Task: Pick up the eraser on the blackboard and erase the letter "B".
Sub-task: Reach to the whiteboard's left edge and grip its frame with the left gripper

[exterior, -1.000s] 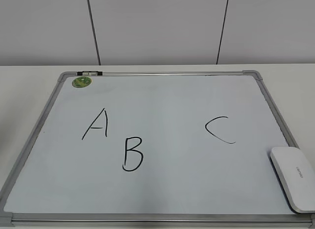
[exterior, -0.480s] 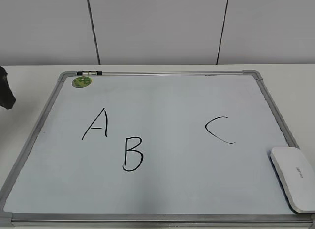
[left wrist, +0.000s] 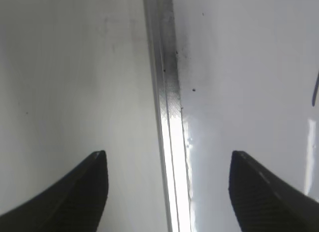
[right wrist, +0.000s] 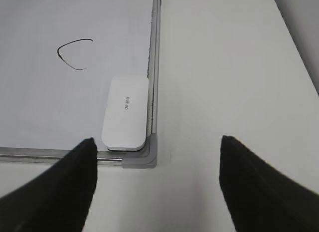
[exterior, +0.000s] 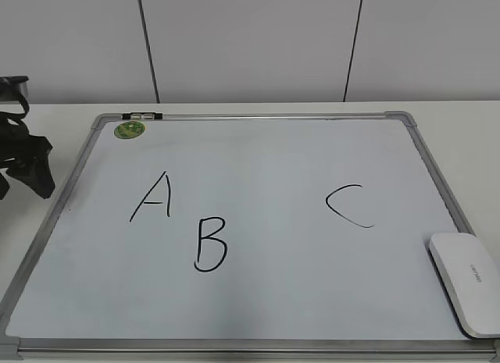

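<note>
The blackboard (exterior: 273,156) lies flat on the table, with black letters on it. The letter "B" (exterior: 211,244) is at lower centre-left. The eraser (exterior: 466,281), a white rounded block, lies on the board's near right corner; it also shows in the right wrist view (right wrist: 125,112). My left gripper (exterior: 25,176) is open and empty at the board's left edge, straddling the grey frame (left wrist: 169,112). My right gripper (right wrist: 157,141) is open and empty, above the table just in front of the eraser's corner. It is out of the exterior view.
The letters "A" (exterior: 152,197) and "C" (exterior: 349,205) flank the B. A round green sticker (exterior: 130,129) sits at the board's far left corner. A grey plastic corner piece (right wrist: 141,159) borders the eraser. White table (right wrist: 234,72) lies to the right, with a panelled wall behind.
My left gripper has come into the exterior view from the left edge and moved toward the board's left frame. The eraser and letters have not moved.
</note>
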You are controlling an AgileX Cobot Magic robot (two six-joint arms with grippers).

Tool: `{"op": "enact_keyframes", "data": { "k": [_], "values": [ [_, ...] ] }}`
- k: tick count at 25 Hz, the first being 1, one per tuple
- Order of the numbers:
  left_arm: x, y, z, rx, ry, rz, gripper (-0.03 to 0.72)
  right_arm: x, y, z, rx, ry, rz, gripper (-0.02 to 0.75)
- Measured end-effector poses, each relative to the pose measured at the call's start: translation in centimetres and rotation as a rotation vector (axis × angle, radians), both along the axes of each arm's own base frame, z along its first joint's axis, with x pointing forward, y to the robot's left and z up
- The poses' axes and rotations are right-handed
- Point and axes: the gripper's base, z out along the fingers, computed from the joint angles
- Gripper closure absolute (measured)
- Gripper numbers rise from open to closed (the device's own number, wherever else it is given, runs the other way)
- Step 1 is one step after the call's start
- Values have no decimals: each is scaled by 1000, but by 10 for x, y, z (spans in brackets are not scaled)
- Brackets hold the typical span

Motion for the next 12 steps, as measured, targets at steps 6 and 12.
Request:
{"op": "enact_keyframes", "data": {
  "k": [6,12],
  "values": [
    [17,0,-15,1,16,-1,143,0,0,0,0,0,0,151],
    [29,0,-22,1,3,0,180,0,0,0,0,0,0,152]
  ]
}}
